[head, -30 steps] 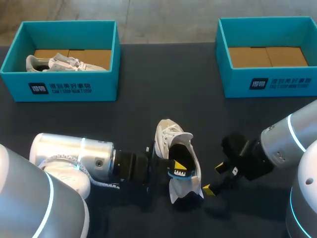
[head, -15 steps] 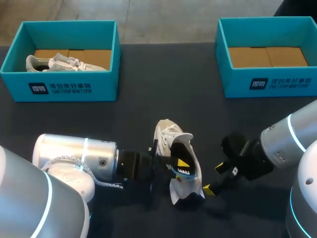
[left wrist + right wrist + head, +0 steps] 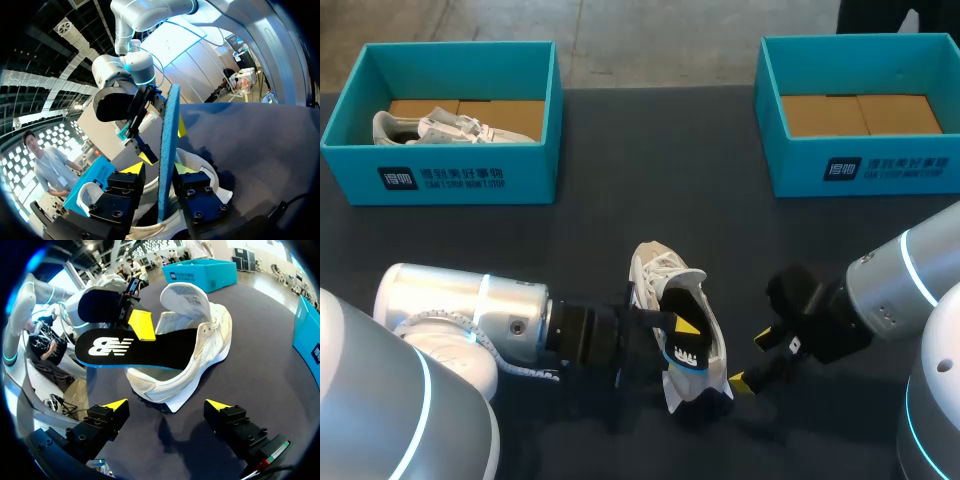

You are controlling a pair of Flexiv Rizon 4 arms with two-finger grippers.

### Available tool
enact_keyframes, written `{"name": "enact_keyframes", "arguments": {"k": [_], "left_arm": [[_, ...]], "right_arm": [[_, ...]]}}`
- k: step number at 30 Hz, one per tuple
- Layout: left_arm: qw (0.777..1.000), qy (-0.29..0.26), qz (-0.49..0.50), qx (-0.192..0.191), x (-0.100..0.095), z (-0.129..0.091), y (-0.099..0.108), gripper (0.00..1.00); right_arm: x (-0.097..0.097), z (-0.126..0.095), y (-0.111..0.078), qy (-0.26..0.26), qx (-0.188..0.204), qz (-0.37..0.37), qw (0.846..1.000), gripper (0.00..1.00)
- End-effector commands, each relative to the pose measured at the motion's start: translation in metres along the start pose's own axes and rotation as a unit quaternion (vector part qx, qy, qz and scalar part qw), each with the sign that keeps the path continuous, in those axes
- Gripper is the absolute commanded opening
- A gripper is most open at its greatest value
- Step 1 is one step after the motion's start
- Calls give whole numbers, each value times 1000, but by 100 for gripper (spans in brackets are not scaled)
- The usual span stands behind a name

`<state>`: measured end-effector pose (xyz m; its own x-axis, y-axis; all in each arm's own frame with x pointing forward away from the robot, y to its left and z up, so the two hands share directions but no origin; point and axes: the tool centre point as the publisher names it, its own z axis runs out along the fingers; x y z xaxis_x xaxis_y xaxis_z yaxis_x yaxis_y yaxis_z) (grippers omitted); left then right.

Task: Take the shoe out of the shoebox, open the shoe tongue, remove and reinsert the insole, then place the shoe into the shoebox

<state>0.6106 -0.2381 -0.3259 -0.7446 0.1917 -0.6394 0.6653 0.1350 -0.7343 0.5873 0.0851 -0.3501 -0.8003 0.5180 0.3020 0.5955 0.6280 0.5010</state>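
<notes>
At the worktop's (image 3: 620, 215) far left corner stood a teal shoebox (image 3: 470, 180) with a white sneaker (image 3: 440, 127) lying inside. Nearer the front edge, the left arm (image 3: 470, 315) came in low across the surface, and the left gripper (image 3: 161, 155) was clamped on a black insole (image 3: 150, 346) with a blue underside, one yellow fingertip pressed on its top face and the other below. The insole's toe end lay inside the white shoe (image 3: 205, 355), while its heel end stuck out past the collar. The shoe rested on its sole around the middle of the front edge, tongue (image 3: 187, 297) pulled up and forward. Just beside it, the right gripper (image 3: 165, 405) hovered with fingers spread wide, gripping nothing and apart from the shoe. A second teal shoebox (image 3: 860, 170) sat at the far right corner, its brown cardboard floor showing.
</notes>
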Motion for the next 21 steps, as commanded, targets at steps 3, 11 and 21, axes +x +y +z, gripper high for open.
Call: {"name": "enact_keyframes", "arguments": {"k": [3, 11, 21], "left_arm": [[1000, 2, 2, 2, 3, -6, -5, 4], [1000, 2, 15, 2, 5, 3, 3, 0], [999, -21, 26, -15, 1, 10, 14, 0]], "right_arm": [[2, 2, 0, -2, 0, 0, 1000, 100], [2, 2, 0, -2, 0, 0, 1000, 100], [2, 2, 0, -2, 0, 0, 1000, 100]]}}
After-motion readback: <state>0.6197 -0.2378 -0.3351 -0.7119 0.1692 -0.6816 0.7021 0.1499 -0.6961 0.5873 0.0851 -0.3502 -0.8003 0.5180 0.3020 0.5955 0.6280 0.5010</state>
